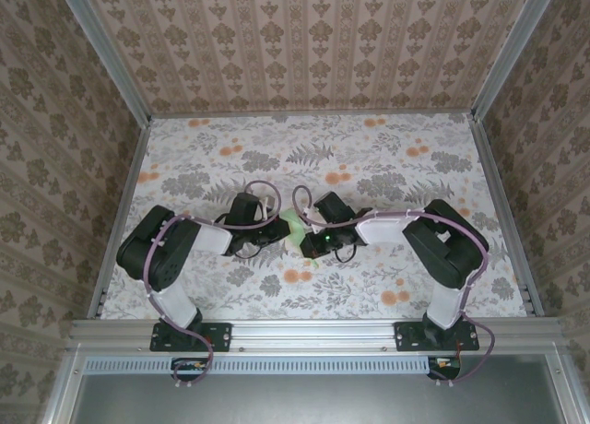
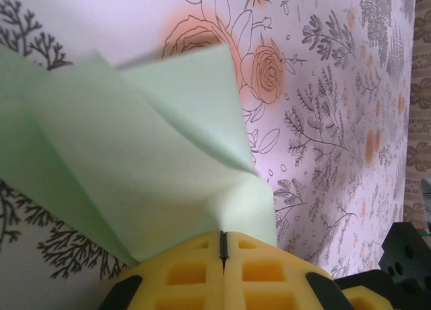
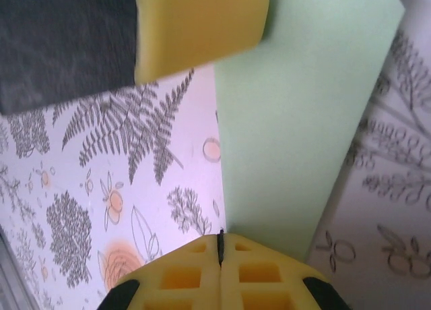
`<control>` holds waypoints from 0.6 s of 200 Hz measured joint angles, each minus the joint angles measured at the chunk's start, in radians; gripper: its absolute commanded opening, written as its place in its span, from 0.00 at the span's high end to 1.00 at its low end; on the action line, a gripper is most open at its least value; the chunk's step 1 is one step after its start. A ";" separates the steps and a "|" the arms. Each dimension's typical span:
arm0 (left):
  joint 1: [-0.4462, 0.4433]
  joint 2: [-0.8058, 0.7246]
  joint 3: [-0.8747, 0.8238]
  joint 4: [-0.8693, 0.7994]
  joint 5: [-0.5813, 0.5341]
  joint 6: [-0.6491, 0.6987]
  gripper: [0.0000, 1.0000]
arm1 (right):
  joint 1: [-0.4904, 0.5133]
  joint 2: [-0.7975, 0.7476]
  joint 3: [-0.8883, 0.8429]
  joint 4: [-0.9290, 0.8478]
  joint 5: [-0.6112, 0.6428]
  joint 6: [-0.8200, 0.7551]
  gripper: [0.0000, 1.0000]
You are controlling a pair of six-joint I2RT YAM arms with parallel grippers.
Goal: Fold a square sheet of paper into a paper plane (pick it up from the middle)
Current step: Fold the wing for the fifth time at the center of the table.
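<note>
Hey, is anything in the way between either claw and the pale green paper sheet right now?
Nothing visible is. The left claw and the right claw are each shut directly on the thin pale mint-green paper sheet, which spans between them over the orange-and-grey floral tablecloth.

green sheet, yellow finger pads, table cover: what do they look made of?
Green sheet: thin matte paper; it holds sharp creases and flat flaps. Yellow pads on the left gripper: probably soft foam or rubber, matte, with moulded square recesses; which of the two is unclear. Table cover: smooth sheet with a printed floral pattern and a faint sheen; cloth or vinyl, cannot tell.
</note>
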 measured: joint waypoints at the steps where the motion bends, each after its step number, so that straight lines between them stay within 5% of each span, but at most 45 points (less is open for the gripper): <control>1: 0.000 0.000 0.000 0.002 0.001 0.000 1.00 | 0.000 -0.001 -0.001 0.000 -0.001 0.000 0.95; 120: 0.017 0.015 0.021 -0.024 0.043 -0.004 1.00 | 0.000 -0.058 -0.072 -0.005 -0.009 0.027 0.94</control>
